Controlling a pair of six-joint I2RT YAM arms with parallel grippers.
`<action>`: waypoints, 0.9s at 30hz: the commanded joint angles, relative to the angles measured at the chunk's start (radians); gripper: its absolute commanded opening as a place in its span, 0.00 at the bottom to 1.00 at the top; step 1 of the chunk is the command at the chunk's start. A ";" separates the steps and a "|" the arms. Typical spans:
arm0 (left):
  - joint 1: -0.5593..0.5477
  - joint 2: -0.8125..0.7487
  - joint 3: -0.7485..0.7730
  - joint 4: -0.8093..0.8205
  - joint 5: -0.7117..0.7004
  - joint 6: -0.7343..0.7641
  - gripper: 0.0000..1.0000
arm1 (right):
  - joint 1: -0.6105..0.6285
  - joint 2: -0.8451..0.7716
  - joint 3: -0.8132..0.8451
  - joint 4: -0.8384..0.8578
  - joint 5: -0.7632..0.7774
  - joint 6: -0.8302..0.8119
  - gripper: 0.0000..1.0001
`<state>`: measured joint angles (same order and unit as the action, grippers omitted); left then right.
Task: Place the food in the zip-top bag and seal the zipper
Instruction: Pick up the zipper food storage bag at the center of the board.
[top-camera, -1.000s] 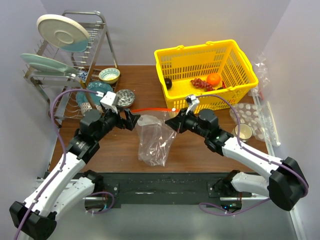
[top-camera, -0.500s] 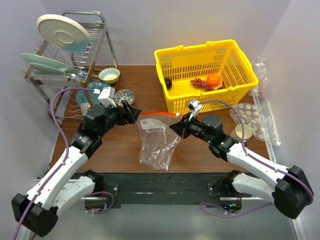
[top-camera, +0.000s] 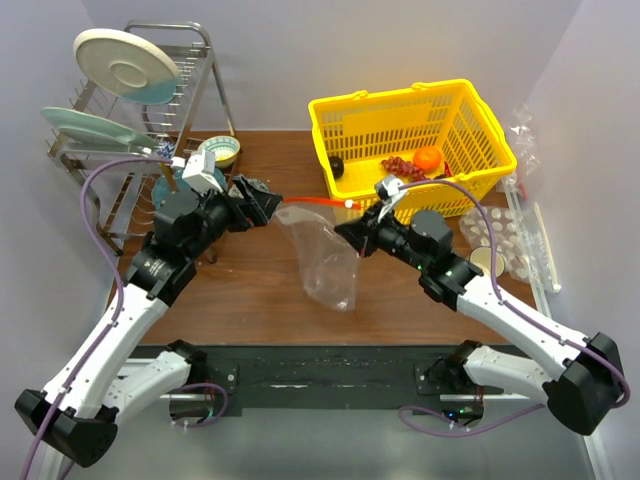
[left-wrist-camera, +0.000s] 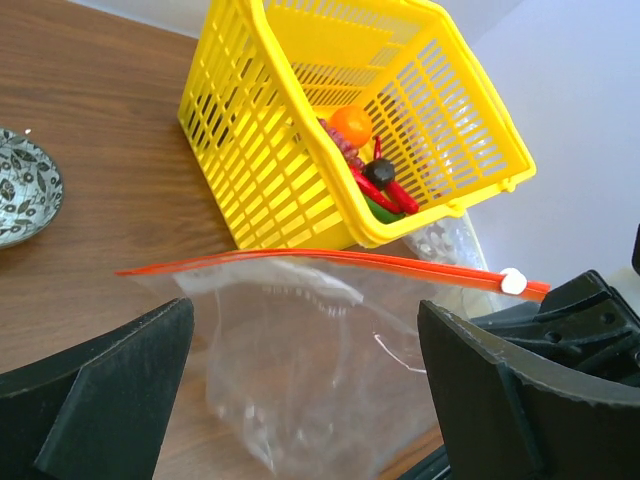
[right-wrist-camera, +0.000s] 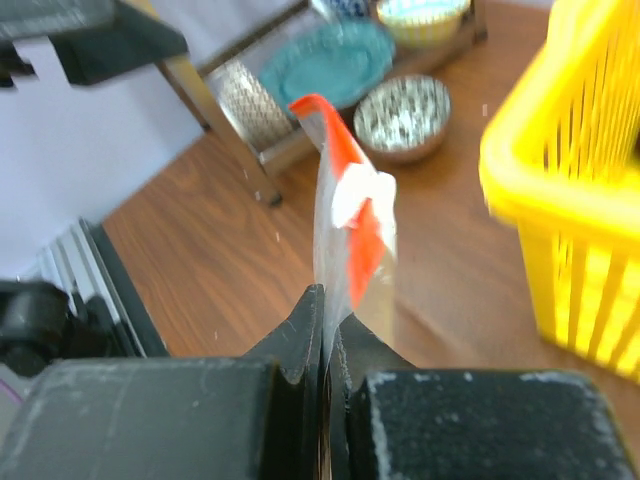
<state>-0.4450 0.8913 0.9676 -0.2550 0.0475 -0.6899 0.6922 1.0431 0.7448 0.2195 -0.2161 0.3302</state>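
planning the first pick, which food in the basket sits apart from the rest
The dark round fruit, alone at the basket's left end; the orange and grapes lie together toward the right.

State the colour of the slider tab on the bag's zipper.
White slider tab on the zipper; shows best in left wrist view.

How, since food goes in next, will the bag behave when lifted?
Probably floppy: the bag hangs creased and limp below its zipper. Likely very light: the right gripper holds it up by one pinched corner. Its mouth may sag shut without a second grip.
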 joint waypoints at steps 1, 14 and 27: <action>0.006 0.012 0.065 -0.026 0.005 -0.030 0.99 | 0.029 0.023 0.070 0.052 0.038 -0.097 0.00; 0.006 0.027 0.008 -0.001 0.044 -0.077 0.99 | 0.061 -0.017 -0.104 0.147 0.069 -0.235 0.00; 0.000 0.081 -0.070 0.066 0.071 -0.204 0.96 | 0.099 -0.029 -0.140 0.172 0.103 -0.281 0.00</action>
<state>-0.4454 0.9726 0.9100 -0.2462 0.1081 -0.8551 0.7807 1.0271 0.6128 0.3332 -0.1459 0.0837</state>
